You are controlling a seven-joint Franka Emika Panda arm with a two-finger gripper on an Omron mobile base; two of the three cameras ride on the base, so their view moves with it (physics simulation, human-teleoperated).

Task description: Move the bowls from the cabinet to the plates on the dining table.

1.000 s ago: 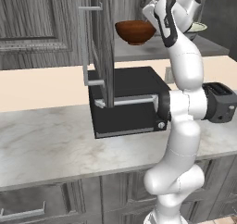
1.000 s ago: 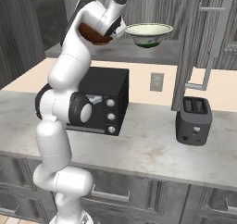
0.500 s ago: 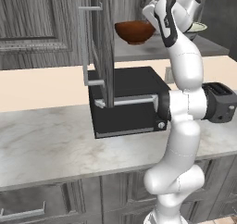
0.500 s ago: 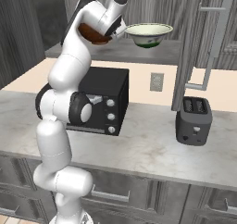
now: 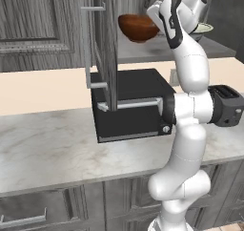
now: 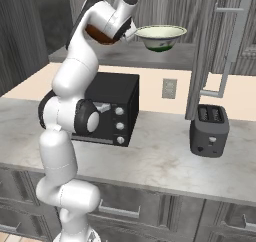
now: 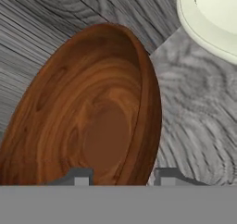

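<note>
Now the end effector (image 7: 121,176) straddles the wooden bowl's (image 7: 88,121) rim, already clamped; next, carry it out.

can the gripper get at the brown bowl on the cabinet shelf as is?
Probably yes. The cabinet door stands open, and in the hand view the gripper has its jaws on either side of the brown bowl rim. The cream bowl sits apart.

Cream-green bowl (image 6: 161,37) on cabinet shelf (image 6: 150,53); brown bowl (image 6: 100,35) behind arm.
</note>
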